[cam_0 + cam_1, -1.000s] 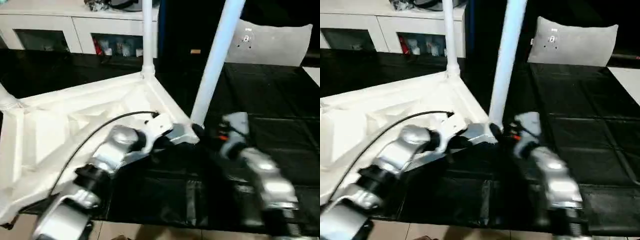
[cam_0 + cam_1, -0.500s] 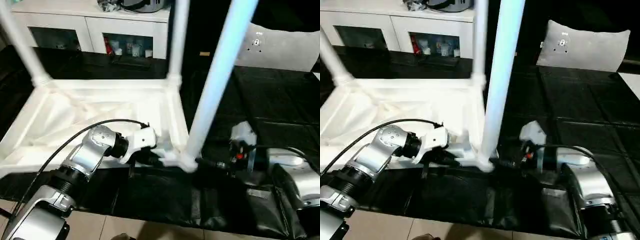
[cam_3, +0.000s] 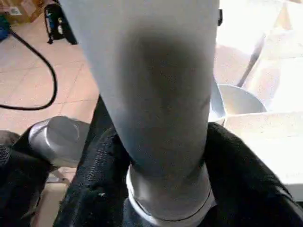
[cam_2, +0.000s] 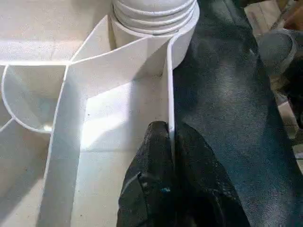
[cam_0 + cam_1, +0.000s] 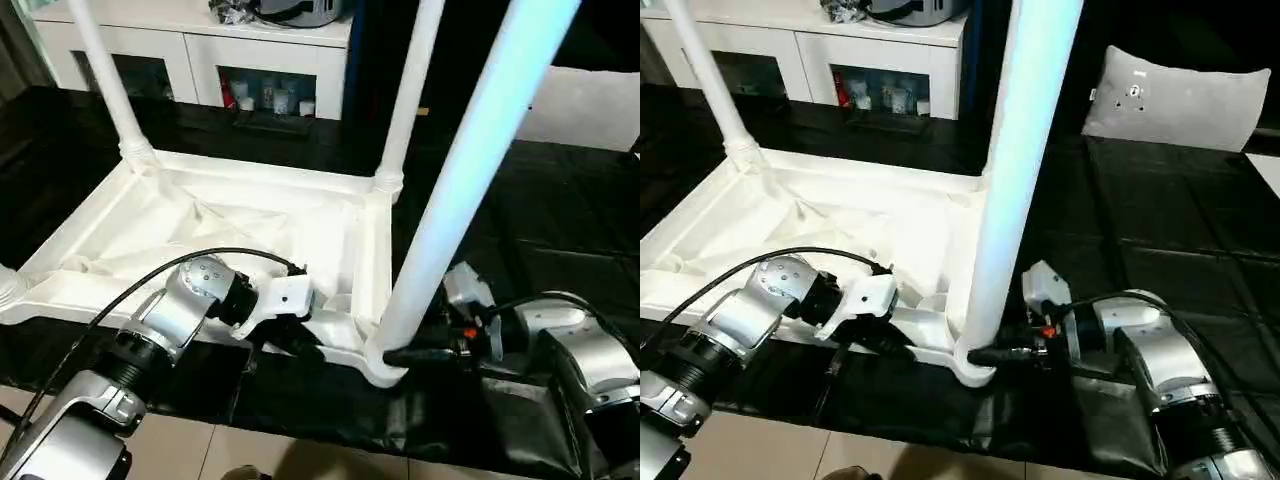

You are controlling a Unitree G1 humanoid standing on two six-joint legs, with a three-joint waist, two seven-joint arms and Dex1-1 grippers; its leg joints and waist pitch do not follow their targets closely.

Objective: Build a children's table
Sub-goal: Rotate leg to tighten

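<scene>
From the head views, the upside-down table top (image 5: 230,225) is seen lying on a black mat (image 5: 560,240), legs upright. The left gripper (image 5: 300,345) is at its near rim.

In the left wrist view, the rim (image 4: 169,94) is pinched between closed fingers (image 4: 154,156).

In the right wrist view, the nearest leg (image 3: 156,94) is clasped at its base by the right gripper (image 3: 165,189).

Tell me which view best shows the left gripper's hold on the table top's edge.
The left wrist view: the left gripper is shut with its black fingers pinching the thin upright rim of the table top near the corner socket. The eye views show that gripper at the near edge, its contact hidden.
</scene>
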